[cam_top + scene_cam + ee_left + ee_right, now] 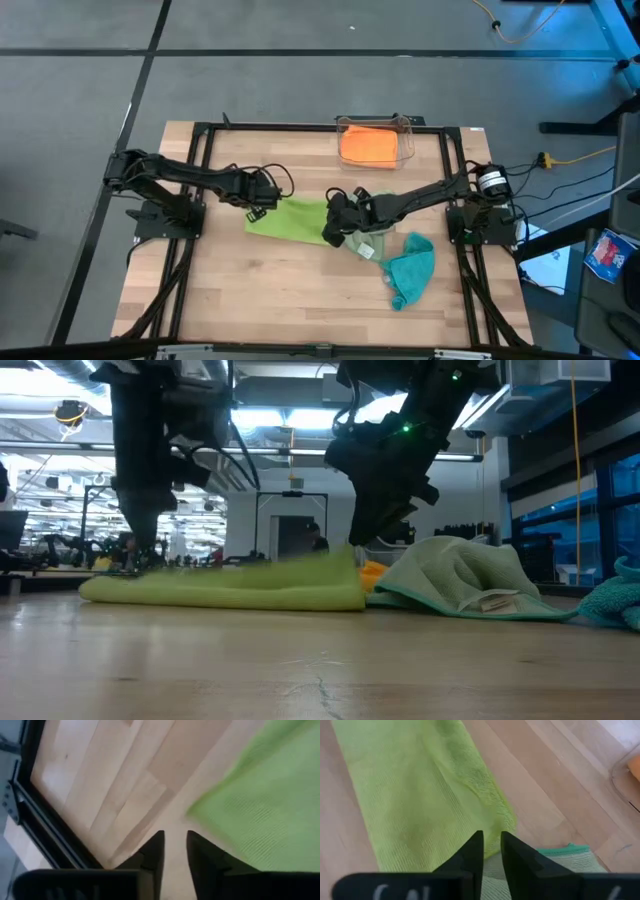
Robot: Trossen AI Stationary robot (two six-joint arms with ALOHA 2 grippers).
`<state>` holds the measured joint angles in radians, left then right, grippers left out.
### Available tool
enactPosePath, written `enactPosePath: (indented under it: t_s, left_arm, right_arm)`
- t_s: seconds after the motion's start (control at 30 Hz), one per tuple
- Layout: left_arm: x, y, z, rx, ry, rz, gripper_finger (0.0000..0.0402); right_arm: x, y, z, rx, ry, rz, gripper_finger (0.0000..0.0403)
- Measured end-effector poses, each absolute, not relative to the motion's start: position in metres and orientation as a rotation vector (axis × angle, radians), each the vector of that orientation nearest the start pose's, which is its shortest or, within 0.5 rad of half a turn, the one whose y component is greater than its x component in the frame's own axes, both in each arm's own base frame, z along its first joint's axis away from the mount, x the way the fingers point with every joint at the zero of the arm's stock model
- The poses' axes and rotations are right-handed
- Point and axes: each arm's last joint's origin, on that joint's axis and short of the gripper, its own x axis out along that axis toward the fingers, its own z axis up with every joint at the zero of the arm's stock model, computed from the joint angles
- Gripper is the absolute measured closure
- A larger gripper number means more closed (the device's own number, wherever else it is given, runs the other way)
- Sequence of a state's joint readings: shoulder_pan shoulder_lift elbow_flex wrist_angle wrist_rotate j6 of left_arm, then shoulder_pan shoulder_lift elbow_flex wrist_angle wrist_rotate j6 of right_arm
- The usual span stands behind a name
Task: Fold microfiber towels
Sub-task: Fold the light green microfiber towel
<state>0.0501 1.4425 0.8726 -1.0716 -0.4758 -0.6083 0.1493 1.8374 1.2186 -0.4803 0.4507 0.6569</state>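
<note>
A lime green towel [290, 218], folded into a long strip, lies flat on the wooden table [250, 300]. My left gripper [175, 845] hovers slightly open over bare wood just off the strip's left end [260, 795], with nothing between its fingers. My right gripper [491, 847] is slightly open just above the strip's right end [485, 805]. A pale sage green towel [460, 575] with a white tag lies crumpled beside that end. A teal towel [412, 268] is bunched farther right. An orange towel [370, 145] sits in the clear bin.
The clear plastic bin [405, 128] stands at the table's far edge, right of centre. A black frame [200, 150] runs around the tabletop. Bare wood lies open along the near half of the table.
</note>
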Motion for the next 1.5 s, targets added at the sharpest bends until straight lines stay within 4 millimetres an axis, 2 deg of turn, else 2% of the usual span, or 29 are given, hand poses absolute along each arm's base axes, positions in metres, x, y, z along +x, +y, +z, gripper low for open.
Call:
enactPosePath:
  t_s: [0.1, 0.23, 0.37, 0.5, 0.7, 0.8, 0.9, 1.0, 1.17, 1.33, 1.5]
  left_arm:
    - [0.217, 0.028, 0.188, -0.045, 1.397, 0.882, 0.0290]
    - [0.221, 0.030, 0.196, 0.045, 1.357, 0.910, 0.0263]
    - [0.224, 0.030, 0.203, 0.050, 1.354, 0.907, 0.0254]
    - [0.222, 0.024, 0.213, 0.008, 1.422, 0.871, 0.0254]
    - [0.211, 0.007, 0.225, 0.007, 1.512, 0.896, 0.0257]
    - [0.205, -0.004, 0.226, -0.035, 1.554, 0.904, 0.0256]
    - [0.207, -0.017, 0.224, -0.115, 1.530, 0.873, 0.0260]
    - [0.217, -0.031, 0.214, -0.191, 1.445, 0.743, 0.0263]
    - [0.242, -0.048, 0.204, -0.219, 1.201, 0.536, 0.0262]
    - [0.273, -0.044, 0.205, -0.306, 0.920, 0.483, 0.0268]
    - [0.314, -0.034, 0.181, -0.309, 0.784, 0.427, 0.0273]
  right_arm:
    - [0.363, 0.040, 0.181, 0.280, 0.916, -0.614, 0.0311]
    - [0.362, 0.035, 0.180, 0.298, 0.930, -0.644, 0.0289]
    - [0.361, 0.033, 0.180, 0.296, 0.937, -0.650, 0.0284]
    - [0.362, 0.034, 0.180, 0.259, 0.944, -0.624, 0.0288]
    - [0.362, 0.048, 0.180, 0.094, 1.007, -0.423, 0.0296]
    - [0.364, 0.060, 0.181, 0.099, 1.016, -0.287, 0.0296]
    - [0.364, 0.069, 0.181, 0.101, 1.003, -0.248, 0.0296]
    - [0.363, 0.074, 0.182, 0.090, 1.001, -0.234, 0.0296]
    - [0.352, 0.081, 0.185, 0.066, 1.064, -0.218, 0.0296]
    - [0.335, 0.090, 0.215, 0.126, 1.110, -0.236, 0.0296]
    - [0.317, 0.097, 0.246, 0.118, 1.071, -0.259, 0.0296]
